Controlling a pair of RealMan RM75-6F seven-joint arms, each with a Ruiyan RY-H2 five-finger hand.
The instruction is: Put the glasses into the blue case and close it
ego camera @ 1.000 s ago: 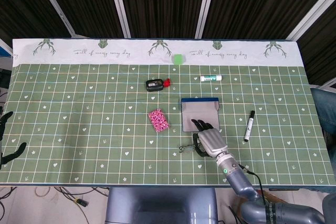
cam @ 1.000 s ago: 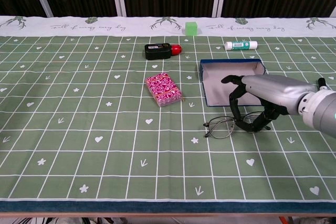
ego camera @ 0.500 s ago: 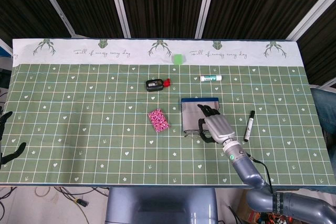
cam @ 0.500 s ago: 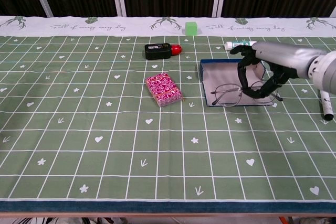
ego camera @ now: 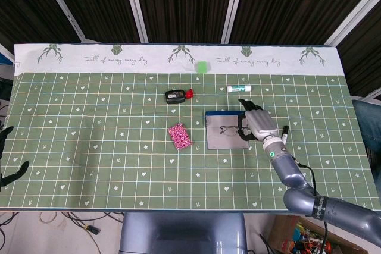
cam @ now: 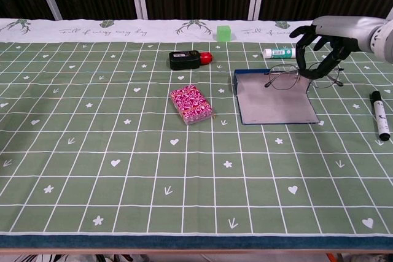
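Note:
The blue case lies open right of the table's middle, its grey inside facing up. My right hand pinches the thin wire-framed glasses by the bridge in their middle. It holds them in the air above the far part of the case, lenses facing me. In the head view the glasses show over the case's grey lining. Only dark fingers of my left hand show at the far left edge, spread apart and holding nothing.
A black marker lies right of the case. A white tube and a green cube sit behind it. A black device with a red end and a pink packet lie to its left.
My right hand lifted the glasses off the table in front of the case. It carried them up and away to above the case's far part. The left hand stayed still.

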